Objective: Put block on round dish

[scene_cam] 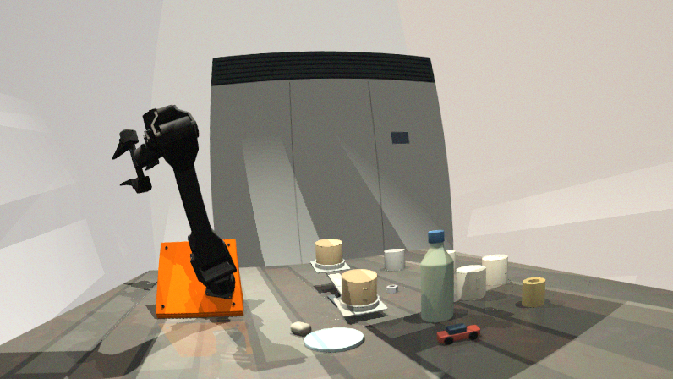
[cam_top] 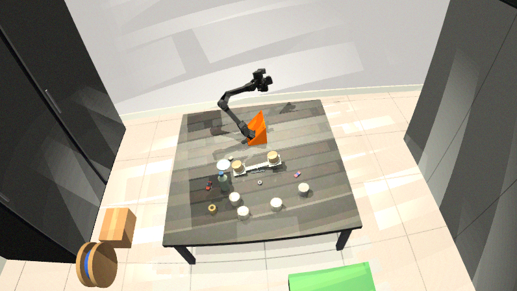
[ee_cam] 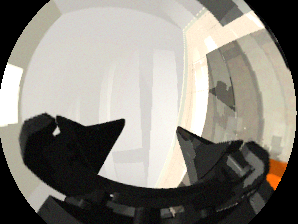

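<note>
Two identical tan cups stand upside down on the end plates of the small white balance (cam_top: 257, 165). The cup nearer the dish (cam_top: 237, 166) (scene_cam: 359, 288) and the other cup (cam_top: 273, 157) (scene_cam: 328, 252) both cover what is beneath them. No block shows. Which end of the balance is lower, I cannot tell. The round pale dish (cam_top: 223, 164) (scene_cam: 333, 339) lies flat with nothing on it. My gripper (scene_cam: 117, 171) (ee_cam: 150, 125) is open and empty, high up and well away from the cups, pointing toward the wall.
A small stone (cam_top: 230, 158) (scene_cam: 300, 327) lies beside the dish. A green bottle (cam_top: 223, 182) (scene_cam: 436, 284) stands near the dish and the nearer cup. A red toy car (cam_top: 208, 185) (scene_cam: 458, 333), a nut (cam_top: 259, 182) (scene_cam: 391, 288), a yellow ring (cam_top: 212, 208) (scene_cam: 533, 292) and several white cups stand farther off.
</note>
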Robot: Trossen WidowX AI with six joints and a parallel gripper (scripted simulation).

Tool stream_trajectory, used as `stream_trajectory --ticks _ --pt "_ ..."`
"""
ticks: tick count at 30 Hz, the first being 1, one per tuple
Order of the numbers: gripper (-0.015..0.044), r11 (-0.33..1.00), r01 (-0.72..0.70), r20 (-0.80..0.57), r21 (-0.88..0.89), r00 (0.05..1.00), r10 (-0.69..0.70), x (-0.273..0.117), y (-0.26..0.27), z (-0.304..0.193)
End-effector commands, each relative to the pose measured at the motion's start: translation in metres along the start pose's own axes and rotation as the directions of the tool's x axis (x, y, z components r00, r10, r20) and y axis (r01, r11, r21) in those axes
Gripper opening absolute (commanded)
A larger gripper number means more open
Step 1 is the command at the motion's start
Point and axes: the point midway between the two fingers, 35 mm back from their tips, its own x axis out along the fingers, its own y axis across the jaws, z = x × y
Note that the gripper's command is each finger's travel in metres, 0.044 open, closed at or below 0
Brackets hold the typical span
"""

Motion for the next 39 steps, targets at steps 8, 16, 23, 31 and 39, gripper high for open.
stream_trajectory --ticks 8,16,23,31,39 --pt "0.044 0.996 0.03 0.2 0.09 0.979 -0.047 -0.026 -0.015 0.037" --pt "0.044 0.975 0.071 0.417 0.209 0.896 -0.154 -0.066 -0.043 0.076" --pt "0.044 0.94 0.109 0.561 0.324 0.778 -0.284 -0.108 -0.073 0.1" --pt "0.044 0.872 0.154 0.657 0.464 0.6 -0.456 -0.162 -0.113 0.114" --pt "0.044 0.769 0.197 0.669 0.609 0.393 -0.63 -0.219 -0.154 0.111"
